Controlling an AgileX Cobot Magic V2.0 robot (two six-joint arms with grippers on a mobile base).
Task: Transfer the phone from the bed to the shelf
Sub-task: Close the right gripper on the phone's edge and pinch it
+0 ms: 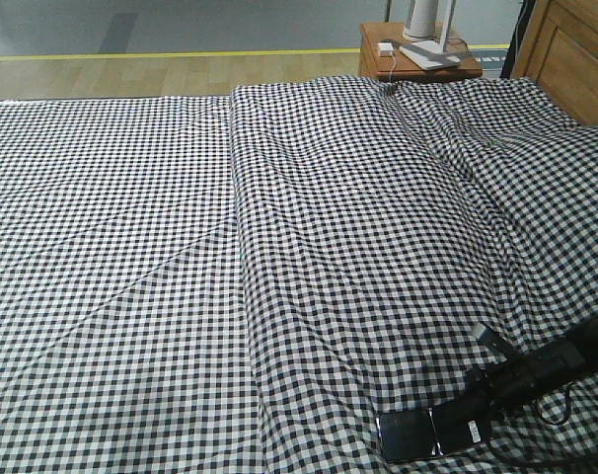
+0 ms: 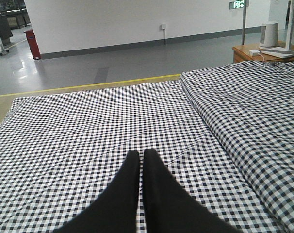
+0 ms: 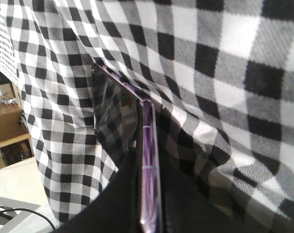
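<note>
The phone (image 1: 410, 435), a glossy black slab with a white sticker, is at the near right of the bed (image 1: 181, 247), low over the checked fabric. My right gripper (image 1: 474, 420) reaches in from the right and is shut on the phone's end. In the right wrist view the phone (image 3: 115, 114) shows edge-on, its purplish rim pinched in my right gripper (image 3: 148, 158), with the bed (image 3: 210, 73) close behind. My left gripper (image 2: 139, 156) hovers shut and empty over the bed (image 2: 89, 126). The shelf shows blurred at the left edge of the right wrist view.
A reddish-brown bedside table (image 1: 417, 61) with a white device stands at the far right corner, beside the wooden headboard (image 1: 570, 49). A raised fold (image 1: 242, 247) runs down the bed's middle. Brownish boards (image 3: 6, 126) show blurred past the bed's edge.
</note>
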